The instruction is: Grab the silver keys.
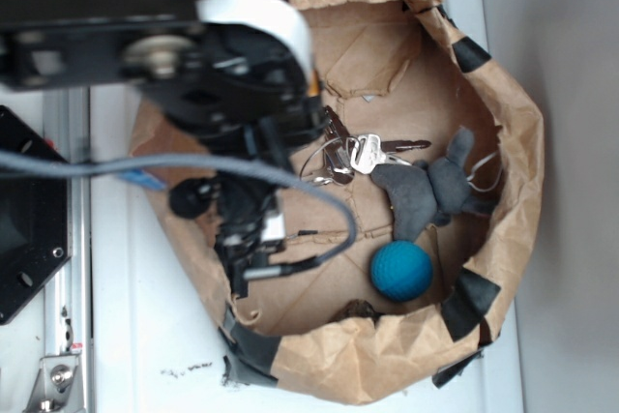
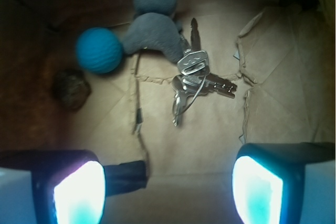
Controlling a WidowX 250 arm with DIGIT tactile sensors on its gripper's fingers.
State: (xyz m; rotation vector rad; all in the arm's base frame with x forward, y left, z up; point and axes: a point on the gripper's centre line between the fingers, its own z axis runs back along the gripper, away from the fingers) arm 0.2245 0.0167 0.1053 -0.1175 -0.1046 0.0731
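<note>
1. The silver keys [image 2: 193,80] lie fanned on the brown paper floor, just above centre of the wrist view; nothing grips them.
2. The grey plush toy [image 2: 155,27] touches their upper edge; the blue ball [image 2: 98,50] sits at its left, a dark lump [image 2: 71,88] below.
3. The gripper [image 2: 168,187] is spread wide at the bottom edge, empty.
4. The paper bag [image 1: 503,229] walls everything in.

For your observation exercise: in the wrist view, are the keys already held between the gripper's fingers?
No. The keys lie on the paper beside the plush toy, apart from the open gripper.
</note>
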